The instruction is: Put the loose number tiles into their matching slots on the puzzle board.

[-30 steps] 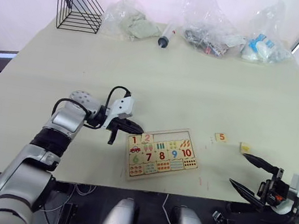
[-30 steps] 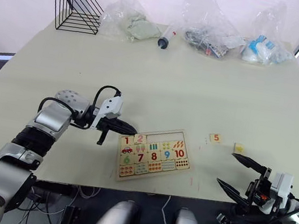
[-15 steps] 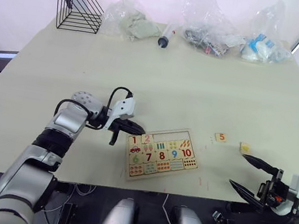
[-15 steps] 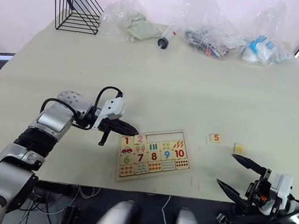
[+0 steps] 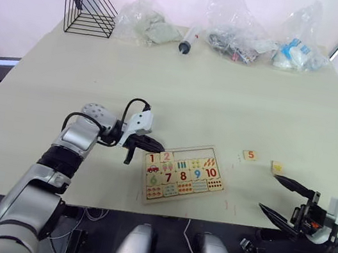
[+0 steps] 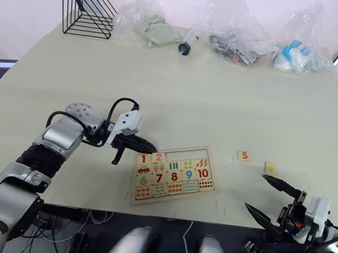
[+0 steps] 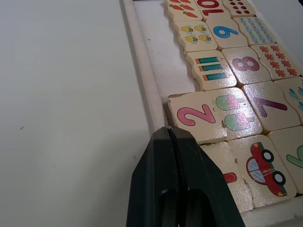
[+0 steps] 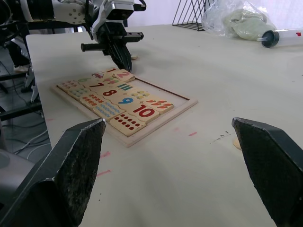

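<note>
The puzzle board (image 5: 182, 173) lies flat on the pale worktop (image 5: 225, 103), near its front edge and turned a little askew. In the board's top row the red 1 tile (image 5: 151, 158) and the pink 2 tile (image 7: 196, 113) sit at the left end, while the rest of that row is a bare recess (image 7: 165, 61). The left end effector (image 5: 151, 144) rests at the board's upper left corner, its two black fingers pressed together with nothing between them, the tip just over the frame beside the 2 tile and above the 1 tile. Two loose tiles lie on the worktop to the right of the board: the orange 5 tile (image 5: 250, 155) near the board, and a tile with a yellow mark (image 5: 277, 167) further right, its digit too small to read. The right end effector (image 5: 286, 199) hangs at the worktop's front right edge, its fingers spread wide and empty, just in front of the yellow tile. At the far edge stand a black wire rack (image 5: 88, 6), a syringe (image 5: 188, 41) and several clear plastic bags (image 5: 238, 24).
</note>
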Controlling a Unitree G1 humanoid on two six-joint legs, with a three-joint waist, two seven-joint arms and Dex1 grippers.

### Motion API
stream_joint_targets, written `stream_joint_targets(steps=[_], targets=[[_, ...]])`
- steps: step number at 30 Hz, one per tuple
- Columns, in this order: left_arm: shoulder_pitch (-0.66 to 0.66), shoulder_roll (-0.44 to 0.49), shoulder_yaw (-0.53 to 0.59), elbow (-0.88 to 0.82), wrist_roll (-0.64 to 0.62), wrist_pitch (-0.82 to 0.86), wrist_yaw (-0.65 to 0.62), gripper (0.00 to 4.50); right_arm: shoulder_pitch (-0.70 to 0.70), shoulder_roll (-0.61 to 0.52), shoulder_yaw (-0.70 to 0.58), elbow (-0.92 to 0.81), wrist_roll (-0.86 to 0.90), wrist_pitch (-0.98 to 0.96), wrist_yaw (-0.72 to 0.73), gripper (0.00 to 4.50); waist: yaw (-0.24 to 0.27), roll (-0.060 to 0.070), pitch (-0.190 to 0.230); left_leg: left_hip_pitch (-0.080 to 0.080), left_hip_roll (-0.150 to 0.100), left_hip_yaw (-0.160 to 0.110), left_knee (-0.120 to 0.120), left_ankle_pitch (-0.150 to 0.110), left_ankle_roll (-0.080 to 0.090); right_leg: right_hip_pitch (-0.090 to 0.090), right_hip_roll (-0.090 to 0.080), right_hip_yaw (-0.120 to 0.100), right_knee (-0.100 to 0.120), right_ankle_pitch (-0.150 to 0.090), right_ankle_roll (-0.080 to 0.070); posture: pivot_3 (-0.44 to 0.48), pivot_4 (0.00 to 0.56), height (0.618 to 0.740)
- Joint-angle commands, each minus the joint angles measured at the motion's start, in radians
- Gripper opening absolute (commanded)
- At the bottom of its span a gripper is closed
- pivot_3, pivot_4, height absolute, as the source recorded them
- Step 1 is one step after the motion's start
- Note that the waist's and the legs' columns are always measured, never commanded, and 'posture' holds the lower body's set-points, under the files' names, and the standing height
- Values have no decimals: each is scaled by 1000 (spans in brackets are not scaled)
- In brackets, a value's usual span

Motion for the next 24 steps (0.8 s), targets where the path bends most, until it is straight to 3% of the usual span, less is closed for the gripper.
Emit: stream_joint_targets(steps=[1, 17, 24], targets=[[3, -6, -19, -34, 7, -10, -11, 33, 8, 1, -13, -22, 8, -13, -3, 4500, 0, 0, 0, 0, 0, 0, 0, 0, 0, 0, 0, 0, 0, 0, 0, 0, 150, 740], [-9, -9, -13, -18, 13, -16, -6, 33, 10, 6, -11, -28, 5, -12, -8, 4500, 0, 0, 0, 0, 0, 0, 0, 0, 0, 0, 0, 0, 0, 0, 0, 0, 150, 740], [-12, -10, 60, -18, -43, 14, 27, 33, 6, 5, -10, -27, 6, -9, -10, 4500, 0, 0, 0, 0, 0, -1, 0, 0, 0, 0, 0, 0, 0, 0, 0, 0, 150, 740]])
